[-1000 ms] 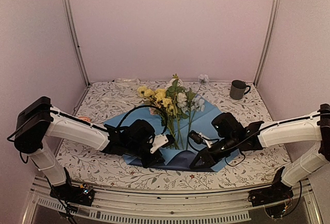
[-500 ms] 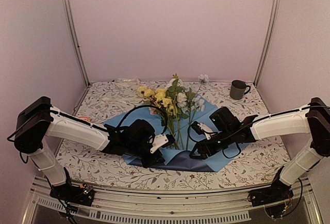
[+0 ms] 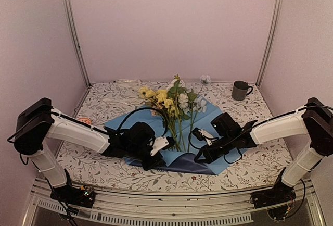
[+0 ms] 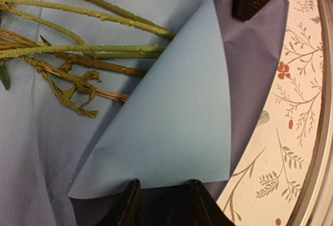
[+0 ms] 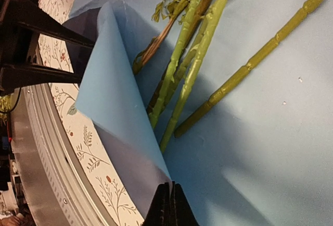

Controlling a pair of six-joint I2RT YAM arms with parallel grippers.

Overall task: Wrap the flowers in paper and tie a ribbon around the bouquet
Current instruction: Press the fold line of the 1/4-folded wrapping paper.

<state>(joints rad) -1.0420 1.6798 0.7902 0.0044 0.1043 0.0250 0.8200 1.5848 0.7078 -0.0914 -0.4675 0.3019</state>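
Pale plain walls point(image 3: 171, 28) and aluminium corner posts point(image 3: 74, 33) are boxing in a table that's wearing a floral-print tablecloth point(image 3: 104, 168). A large rectangular sheet of wrapping paper point(image 4: 177, 111), navy on one side and lighter blue on the other, is lying mid-cloth with its near corner curling up as a flap.

The bunch of green-stemmed artificial flowers point(image 3: 174, 101) with yellow, white and pale pink blooms is lying on the paper. Blooms are facing its far edge, stems point(image 5: 197, 64) pointing at the flap.

The right gripper point(image 5: 169, 195) is pinching the flap's edge, fingers fully together. The left gripper point(image 4: 164, 192) is sitting at the flap's other end, fingers part-way apart with navy paper running between them. Can't tell if it's actually gripping.

A grey mug point(image 3: 240, 90) is standing off the paper's far right corner, well apart.

- The flap is hiding some stem ends.
- A small orange item point(image 3: 84, 120) off the paper's left edge is sitting half behind the left arm, not identifiable.
- Something clear point(image 3: 127, 82) beyond the paper's far edge is too faint to make out.
- Both wrist views are cropping out the blooms.
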